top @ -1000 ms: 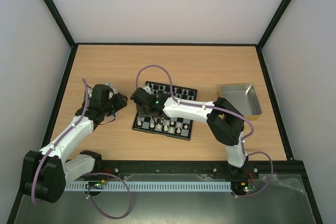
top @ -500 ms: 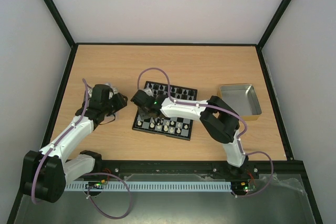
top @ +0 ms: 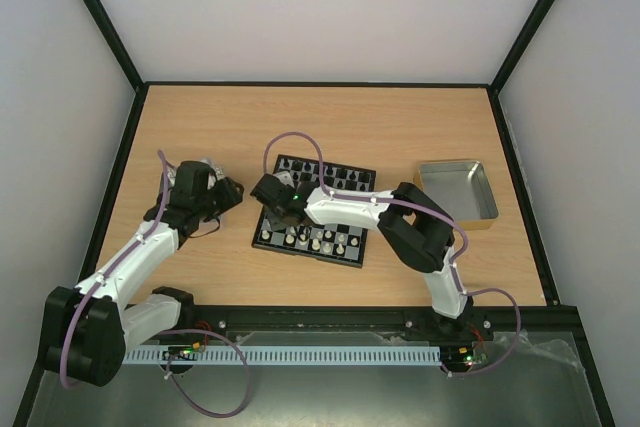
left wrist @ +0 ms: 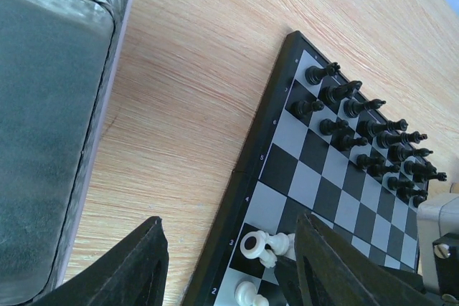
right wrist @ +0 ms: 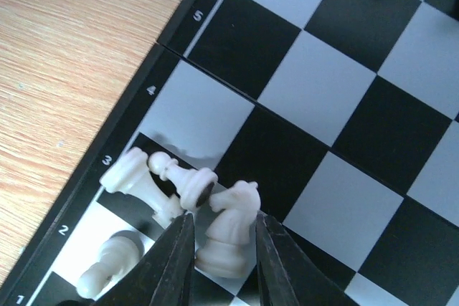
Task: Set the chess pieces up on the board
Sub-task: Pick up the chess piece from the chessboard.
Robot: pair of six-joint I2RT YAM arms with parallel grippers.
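Left gripper (left wrist: 229,249) agape near the tabletop's left edge; right gripper (right wrist: 224,238) mid-tabletop, fingers snug against a knight (right wrist: 233,209).

A robot test cell in a lab is being shown: a wooden tabletop (top: 400,127) is being enclosed by white panels (top: 320,7) and black frame bars (top: 100,17) in the upper half of the frame. Along the bottom edge, a left arm (top: 130,257) and a right arm (top: 350,209) are being carried on a black rail (top: 320,319), with a slotted cable duct (top: 320,355) being run beside it.
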